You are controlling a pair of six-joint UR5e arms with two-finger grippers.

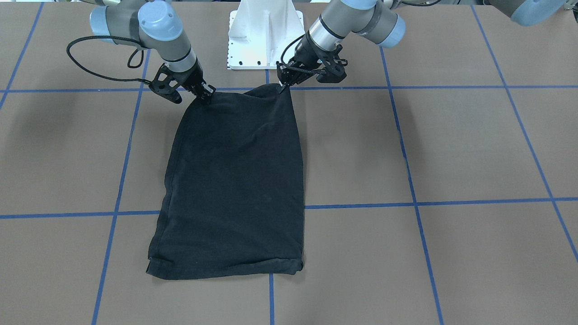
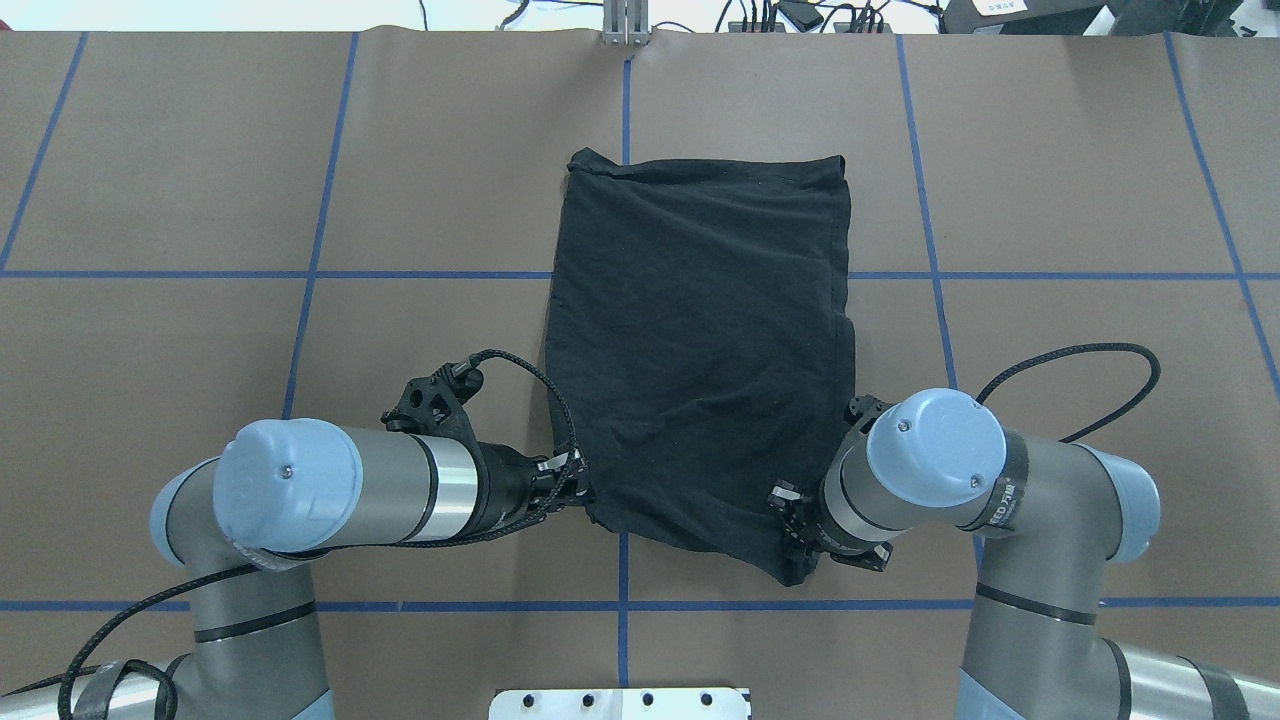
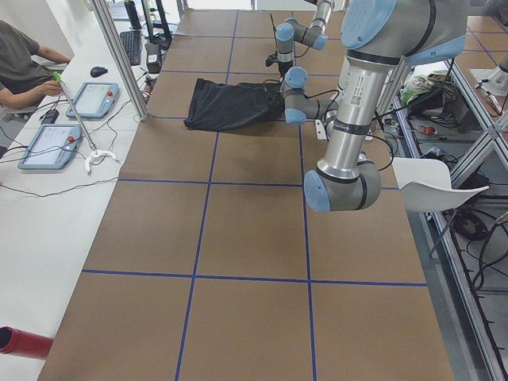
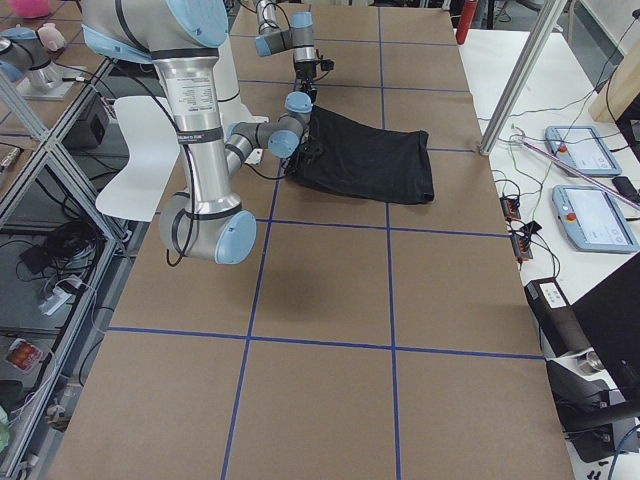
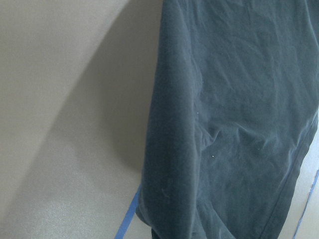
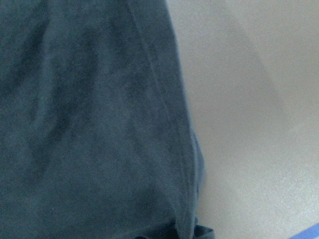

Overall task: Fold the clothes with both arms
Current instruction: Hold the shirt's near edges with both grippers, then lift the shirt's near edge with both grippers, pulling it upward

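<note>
The clothes are one black T-shirt [image 1: 235,180], folded into a long rectangle with no print showing, lying across the table's middle [image 2: 700,340]. My left gripper [image 1: 283,86] is shut on the shirt's corner nearest the robot, on the overhead view's left [image 2: 580,487]. At the other near corner my right gripper [image 1: 207,94] is also shut on the cloth [image 2: 792,520]. Both held corners are raised a little off the table. The far hem lies flat. Each wrist view is partly filled with dark fabric [image 5: 239,124] [image 6: 84,124], and no fingers show there.
The table is brown paper [image 1: 451,149] with a blue tape grid. The white pedestal base [image 1: 265,40] stands just behind the held edge. In the exterior left view a seated person [image 3: 24,67] and tablets [image 3: 49,147] are at a side bench.
</note>
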